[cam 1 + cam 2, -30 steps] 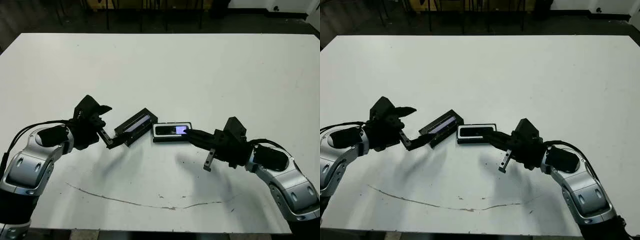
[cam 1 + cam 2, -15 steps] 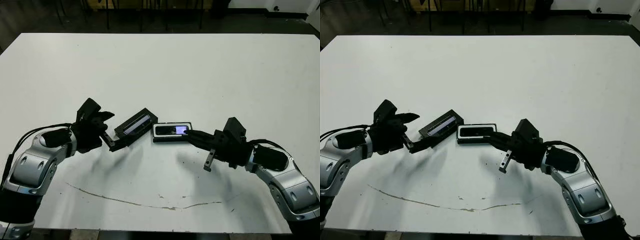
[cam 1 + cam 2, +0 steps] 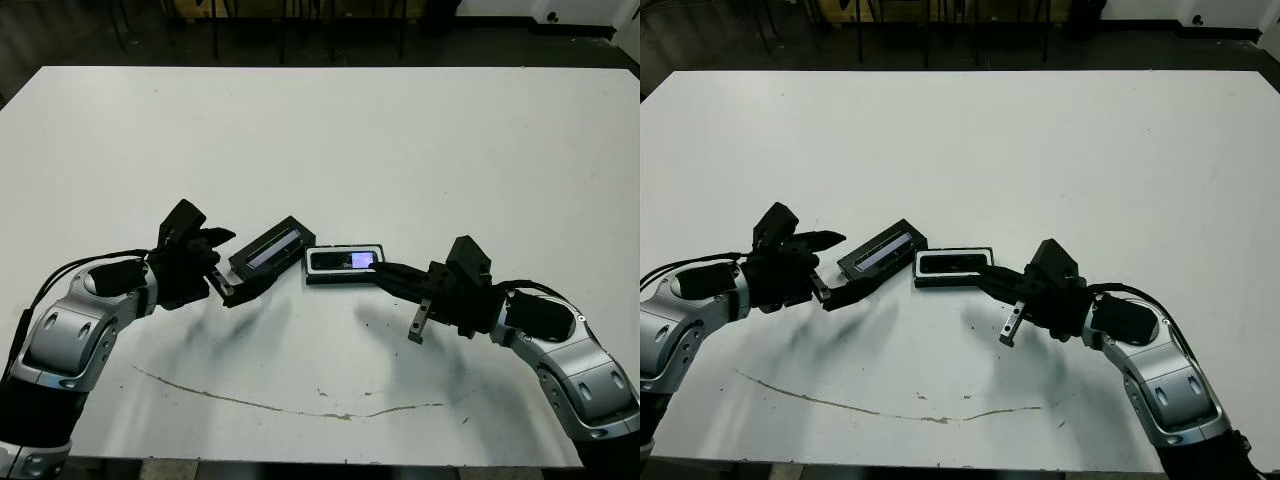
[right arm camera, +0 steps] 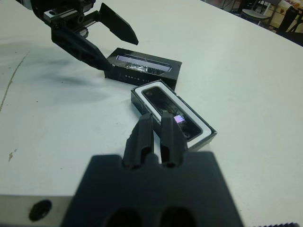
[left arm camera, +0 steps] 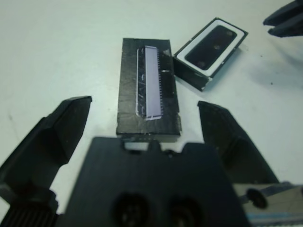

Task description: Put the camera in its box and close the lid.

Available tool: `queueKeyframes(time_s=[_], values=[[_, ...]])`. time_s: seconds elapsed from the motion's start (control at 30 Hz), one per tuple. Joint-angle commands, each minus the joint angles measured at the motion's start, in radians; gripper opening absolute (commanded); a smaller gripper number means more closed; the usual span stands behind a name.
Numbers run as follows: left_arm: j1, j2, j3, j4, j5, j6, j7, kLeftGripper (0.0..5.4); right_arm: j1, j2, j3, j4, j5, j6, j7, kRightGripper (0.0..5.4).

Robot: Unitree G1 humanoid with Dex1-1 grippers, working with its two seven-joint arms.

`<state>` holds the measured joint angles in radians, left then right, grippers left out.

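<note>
Camera (image 3: 341, 261): slim black bar, bluish screen lit near one end, lying flat inside box (image 3: 312, 275), a white-lined black tray, uncovered. Lid (image 3: 268, 250): black, outer side up, pale strip showing, angled on the worktop just beside the box's left end.

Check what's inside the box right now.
The camera lies flat inside the box, white lining showing all around it, its small screen lit near the shut right gripper. The box floor beneath it is covered. The lid lies apart, outside-up.
</note>
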<state>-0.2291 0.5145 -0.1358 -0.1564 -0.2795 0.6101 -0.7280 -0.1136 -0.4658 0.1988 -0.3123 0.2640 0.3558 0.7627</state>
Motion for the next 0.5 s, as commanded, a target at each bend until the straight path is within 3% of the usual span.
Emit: queueKeyframes(time_s=[0.03, 0.23, 0.5], values=[[0.019, 0.031, -0.039, 0.019, 0.06, -0.044, -0.001, 5.38, -0.002, -0.023, 0.008, -0.023, -0.019, 0.032, -0.008, 0.0], [0.028, 0.04, -0.082, 0.038, 0.125, -0.1, -0.015, 5.38, 0.003, -0.015, 0.003, -0.013, -0.011, 0.014, 0.0, 0.0], [0.037, 0.014, -0.104, 0.062, 0.137, -0.087, -0.014, 5.38, 0.006, -0.022, 0.004, -0.025, -0.022, 0.019, -0.008, 0.0]])
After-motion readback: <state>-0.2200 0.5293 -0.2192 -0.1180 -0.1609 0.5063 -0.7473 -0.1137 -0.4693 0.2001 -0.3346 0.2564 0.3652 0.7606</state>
